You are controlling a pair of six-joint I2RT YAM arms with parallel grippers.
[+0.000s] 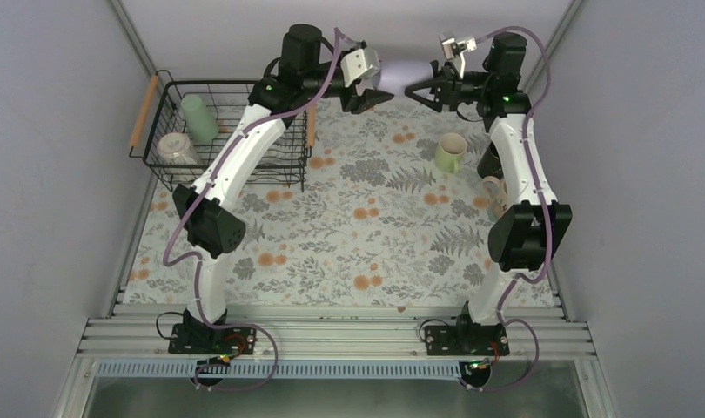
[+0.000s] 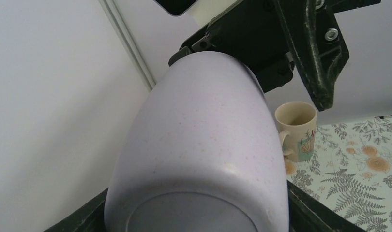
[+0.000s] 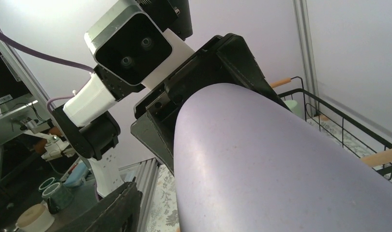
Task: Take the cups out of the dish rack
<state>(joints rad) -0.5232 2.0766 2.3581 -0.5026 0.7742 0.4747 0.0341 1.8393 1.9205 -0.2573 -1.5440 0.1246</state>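
My left gripper is shut on a lavender cup and holds it on its side in the air at the back. In the left wrist view the cup's base sits between my fingers. My right gripper is open around the cup's other end; its finger stands apart from the cup wall. The dish rack at the back left holds a mint green cup and a clear glass.
A light green mug stands on the floral cloth at the right. A beige patterned mug and a dark cup sit half hidden behind my right arm. The beige mug shows in the left wrist view. Grey walls close three sides.
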